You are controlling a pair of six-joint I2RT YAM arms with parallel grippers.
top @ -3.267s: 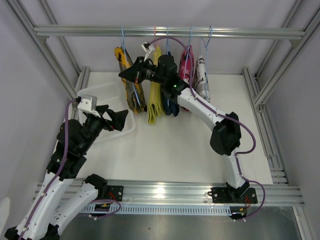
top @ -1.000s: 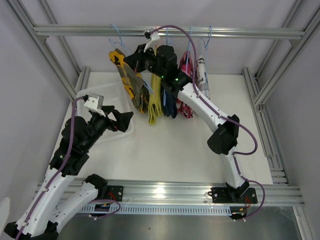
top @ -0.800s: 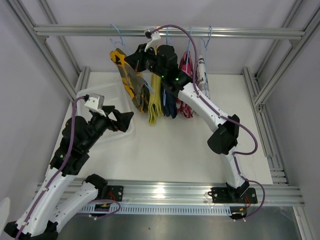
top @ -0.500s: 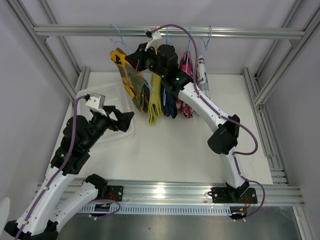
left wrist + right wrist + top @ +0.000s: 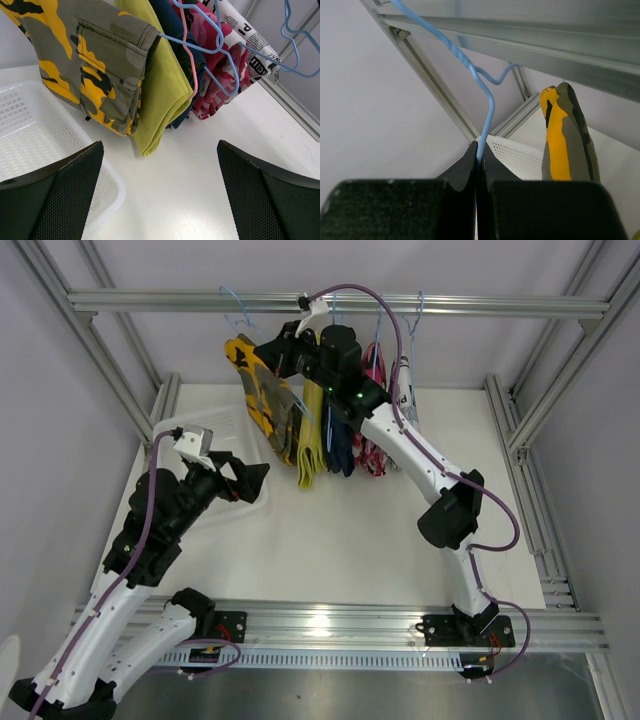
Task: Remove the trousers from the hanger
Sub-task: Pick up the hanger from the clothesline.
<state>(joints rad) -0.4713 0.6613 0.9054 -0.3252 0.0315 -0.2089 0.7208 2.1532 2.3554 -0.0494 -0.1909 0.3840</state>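
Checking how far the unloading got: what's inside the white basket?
The visible part of the white basket shows only bare mesh, nothing in it. Its near portion is hidden by a finger of the left gripper, and from above by the left arm.

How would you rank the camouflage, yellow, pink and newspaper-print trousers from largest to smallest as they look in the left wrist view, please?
1. camouflage trousers, though they hang nearest the camera, which may enlarge them
2. yellow trousers
3. pink trousers
4. newspaper-print trousers, farthest and partly hidden
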